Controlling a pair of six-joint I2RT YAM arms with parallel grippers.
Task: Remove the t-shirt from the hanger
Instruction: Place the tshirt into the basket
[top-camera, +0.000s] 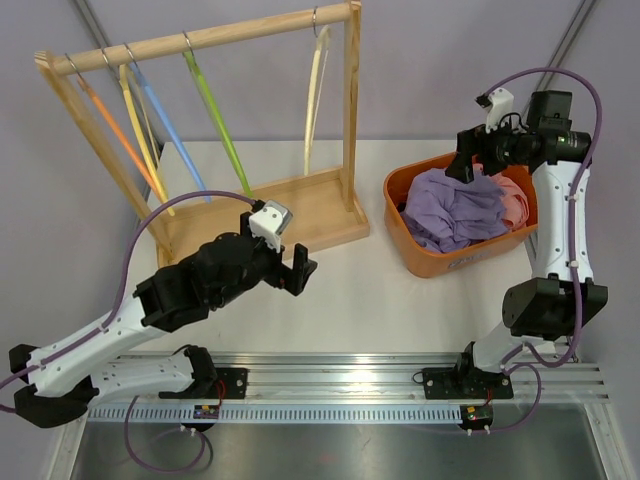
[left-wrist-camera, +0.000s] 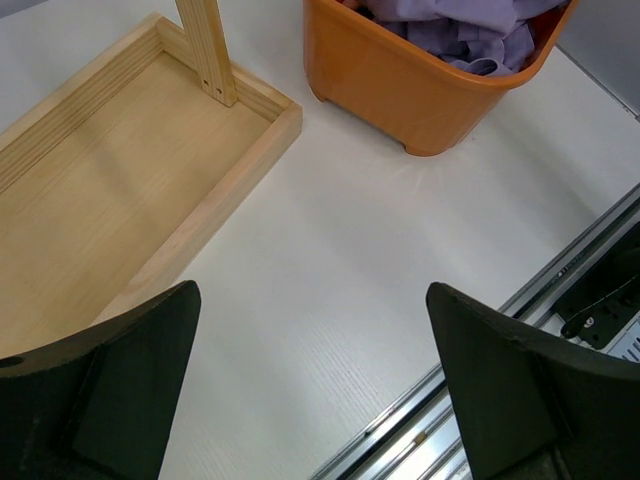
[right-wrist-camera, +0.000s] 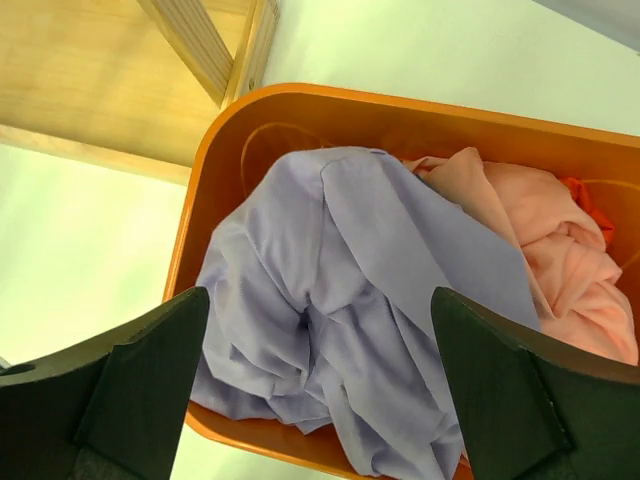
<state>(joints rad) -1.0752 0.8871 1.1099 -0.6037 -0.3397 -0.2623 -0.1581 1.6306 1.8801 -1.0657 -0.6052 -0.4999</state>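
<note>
Purple t-shirt (right-wrist-camera: 380, 290) sits in orange bin (right-wrist-camera: 300, 105); hangers (top-camera: 216, 118) bare. My left gripper (left-wrist-camera: 312, 295) and right gripper (right-wrist-camera: 320, 300) gape empty; I'd just retract.

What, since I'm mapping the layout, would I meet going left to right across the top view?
orange hanger → green hanger → cream hanger → orange basket
</note>
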